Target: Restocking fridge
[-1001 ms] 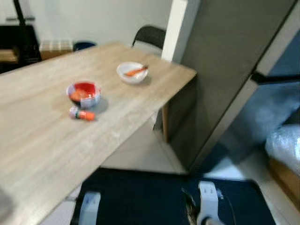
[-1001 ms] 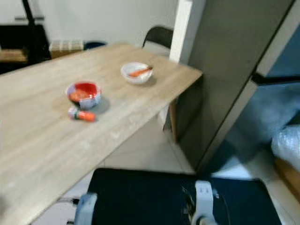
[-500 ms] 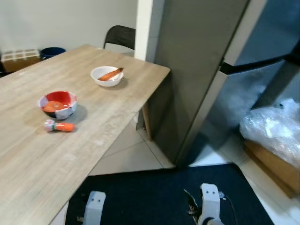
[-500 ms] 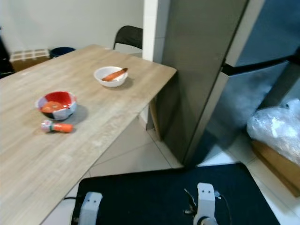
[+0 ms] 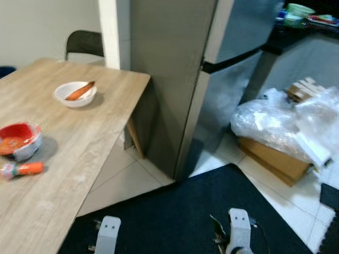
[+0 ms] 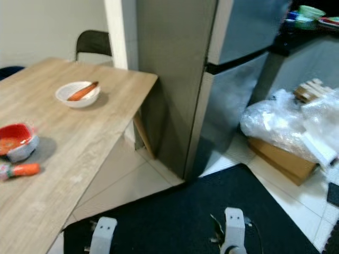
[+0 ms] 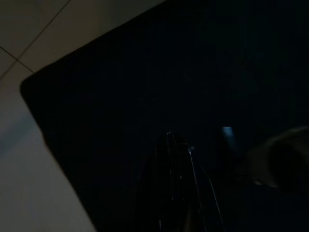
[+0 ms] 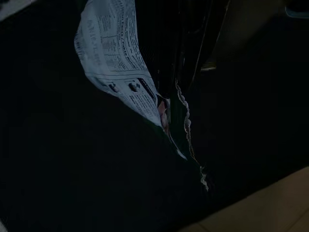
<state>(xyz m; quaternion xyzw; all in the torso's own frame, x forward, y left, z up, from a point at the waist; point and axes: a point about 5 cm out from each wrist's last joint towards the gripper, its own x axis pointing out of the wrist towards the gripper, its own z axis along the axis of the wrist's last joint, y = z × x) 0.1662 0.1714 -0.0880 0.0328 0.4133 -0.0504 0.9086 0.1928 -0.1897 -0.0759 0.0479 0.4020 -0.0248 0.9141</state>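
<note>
The tall grey fridge (image 5: 180, 79) stands just right of the wooden table (image 5: 79, 159), with both doors closed. On the table are a white bowl holding a carrot (image 5: 74, 93), a red bowl (image 5: 18, 140) and a small orange bottle (image 5: 22, 169). Both arms hang low over a black mat (image 6: 175, 217). In the dark right wrist view, my right gripper (image 8: 169, 96) is shut on a crumpled printed packet (image 8: 116, 63) that dangles from it. My left gripper (image 7: 171, 145) hangs idle above the mat.
A heap of clear plastic bags (image 5: 286, 119) lies on a cardboard box (image 5: 273, 159) on the tiled floor right of the fridge. A black chair (image 5: 85, 45) stands behind the table. A dark counter with dishes (image 6: 304, 16) is at the far right.
The camera has swung right: the table and bowls have slid to the left, and the fridge front and plastic bags have come into view. Both arms hang as before.
</note>
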